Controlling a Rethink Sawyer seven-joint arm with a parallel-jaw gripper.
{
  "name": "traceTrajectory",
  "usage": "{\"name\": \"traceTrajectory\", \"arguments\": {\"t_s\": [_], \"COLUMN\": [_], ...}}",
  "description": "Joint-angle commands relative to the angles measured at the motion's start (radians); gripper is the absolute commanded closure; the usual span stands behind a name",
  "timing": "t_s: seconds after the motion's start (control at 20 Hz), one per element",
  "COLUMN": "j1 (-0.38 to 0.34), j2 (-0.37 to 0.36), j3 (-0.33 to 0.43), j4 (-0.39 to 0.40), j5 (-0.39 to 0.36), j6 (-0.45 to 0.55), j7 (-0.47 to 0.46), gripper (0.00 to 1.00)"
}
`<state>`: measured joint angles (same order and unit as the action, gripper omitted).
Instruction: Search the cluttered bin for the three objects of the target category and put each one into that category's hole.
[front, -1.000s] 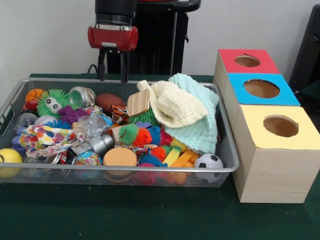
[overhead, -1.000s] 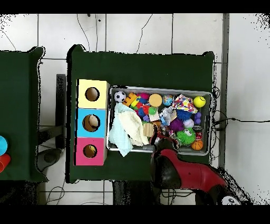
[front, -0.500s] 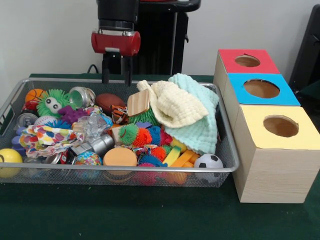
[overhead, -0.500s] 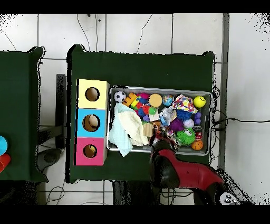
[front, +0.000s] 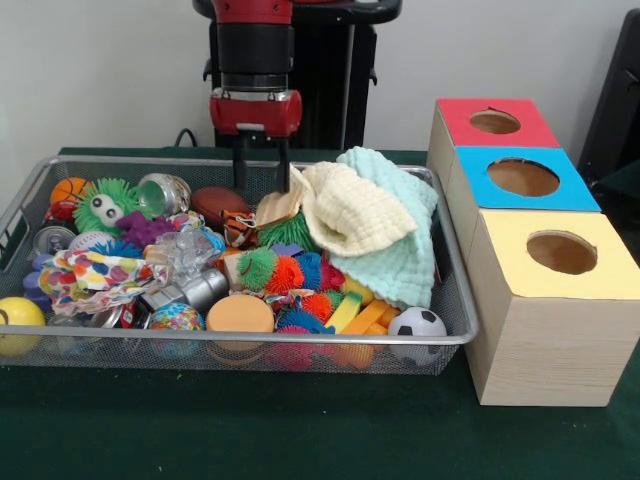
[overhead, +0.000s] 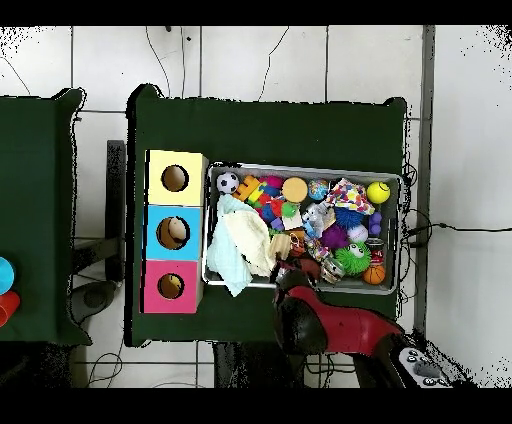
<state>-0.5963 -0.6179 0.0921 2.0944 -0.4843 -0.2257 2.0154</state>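
The end effector (front: 261, 178) hangs at the far rim of the bin (front: 300, 341), its two dark fingers (front: 240, 172) parted and pointing down, nothing held between them. The fingertips sit just above a small wooden block (front: 277, 207) that leans against the cream cloth (front: 350, 210), and close beside a brown football (front: 217, 201). From overhead the red wrist covers that spot at the bin's (overhead: 390, 178) robot-side edge, so the end effector (overhead: 290, 277) is mostly hidden there.

The bin lies on the green bench (front: 300, 430), packed with toys. Measured from the end effector: the cream cloth and a mint cloth (front: 400, 250) under it fill the bin's end nearest the boxes; a green fuzzy toy with eyes (front: 105, 207) and a small basketball (front: 70, 188) lie at the opposite end; a soccer ball (front: 417, 324), a yellow ball (front: 18, 318) and an orange disc (front: 240, 314) rest along the rim farthest from it.

Three wooden boxes stand in a row touching the bin's cloth end. The red-topped box (front: 495, 122) is the one closest to the robot, and its hole (front: 494, 122) is open on top; in the overhead view the hole (overhead: 170, 286) sits well apart from the end effector. The blue-topped box (front: 523, 178) is in the middle and the yellow-topped box (front: 560, 255) is farthest from the robot.
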Motion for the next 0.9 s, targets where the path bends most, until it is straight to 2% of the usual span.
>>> {"name": "traceTrajectory", "arguments": {"t_s": [0.05,0.35,0.75,0.9], "j1": [0.049,0.106,0.097,0.113], "j2": [0.049,0.075,0.056,0.050], "j3": [-0.034,-0.137,-0.129,-0.150], "j4": [-0.124,-0.204,-0.233,-0.229], "j5": [-0.009,-0.002,-0.030,-0.021], "j6": [-0.091,-0.111,-0.100,-0.115], "j7": [0.080,0.034,0.046,0.054], "gripper": [0.00,0.00,0.00,0.00]}}
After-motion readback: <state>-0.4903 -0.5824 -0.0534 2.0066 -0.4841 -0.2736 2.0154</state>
